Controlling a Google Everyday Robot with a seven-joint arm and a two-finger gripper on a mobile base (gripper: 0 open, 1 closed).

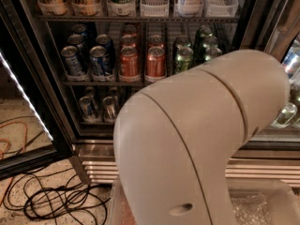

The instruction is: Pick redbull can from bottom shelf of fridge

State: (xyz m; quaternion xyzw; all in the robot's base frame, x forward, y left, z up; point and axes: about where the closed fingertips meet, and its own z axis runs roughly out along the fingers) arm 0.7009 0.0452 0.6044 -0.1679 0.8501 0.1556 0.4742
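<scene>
The floor [16,182] is pale speckled stone, dim and warm in tone. Black cables [51,203] lie in loose loops across it at lower left, and an orange cable [13,125] curls along the left edge. A slanted white light strip [26,97] gives the brightest glow on that side. At far right a neighbouring glass case [269,135] holds drink cans [286,115]. The end effector is out of view.

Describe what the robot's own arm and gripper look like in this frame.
The arm is a bulky, rounded shell of smooth off-white plastic. It is built of segments that meet at thin, dark, curved seams. A small oval recess sits low on its near segment. No cables, labels or markings show on it. The gripper is out of view, so its look cannot be told.
</scene>
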